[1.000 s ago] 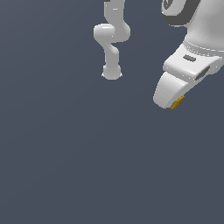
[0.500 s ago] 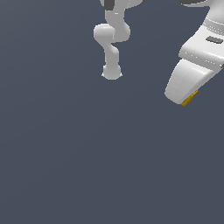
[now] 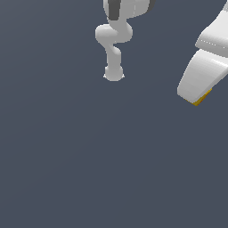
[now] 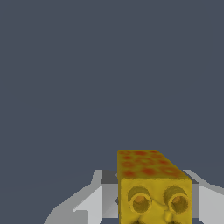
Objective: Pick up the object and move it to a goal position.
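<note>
The white fingers (image 3: 198,82) are closed, raised at the exterior view's right.

The claw (image 3: 196,95) (clamped on the yellow block (image 3: 201,99)) has drifted toward the exterior view's right.

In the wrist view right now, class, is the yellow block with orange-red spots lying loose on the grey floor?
No: the yellow spotted block sits between the white fingers of the hand, not loose on the floor.

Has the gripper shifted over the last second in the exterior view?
Yes. The gripper with the yellow block has moved toward the exterior view's right, farther from the fixed robot base.
</note>
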Motion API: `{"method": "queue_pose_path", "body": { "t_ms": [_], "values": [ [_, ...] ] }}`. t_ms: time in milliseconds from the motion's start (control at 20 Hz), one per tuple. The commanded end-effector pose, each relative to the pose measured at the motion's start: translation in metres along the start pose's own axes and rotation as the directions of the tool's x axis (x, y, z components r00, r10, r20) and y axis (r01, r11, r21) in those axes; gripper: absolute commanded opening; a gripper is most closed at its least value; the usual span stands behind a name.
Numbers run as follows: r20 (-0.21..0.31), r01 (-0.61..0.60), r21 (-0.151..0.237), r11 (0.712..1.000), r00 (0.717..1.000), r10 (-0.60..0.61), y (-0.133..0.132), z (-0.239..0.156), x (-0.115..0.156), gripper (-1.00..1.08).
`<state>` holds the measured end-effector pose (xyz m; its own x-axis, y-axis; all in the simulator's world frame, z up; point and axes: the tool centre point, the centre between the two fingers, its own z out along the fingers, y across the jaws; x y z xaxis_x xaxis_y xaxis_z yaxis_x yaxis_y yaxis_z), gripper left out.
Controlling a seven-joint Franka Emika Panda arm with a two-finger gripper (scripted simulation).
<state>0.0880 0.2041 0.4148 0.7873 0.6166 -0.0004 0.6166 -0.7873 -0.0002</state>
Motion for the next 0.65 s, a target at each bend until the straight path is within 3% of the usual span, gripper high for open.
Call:
{"method": "queue_pose_path", "body": {
  "t_ms": [0, 600],
  "values": [
    [0.000, 0.000, 0.000, 1.000, 1.000, 0.000, 0.0005, -0.0032, 0.0017, -1.00],
    [0.000, 0.000, 0.000, 1.000, 1.000, 0.000, 0.0008, -0.0075, 0.0048, -1.00]
  ]
}}
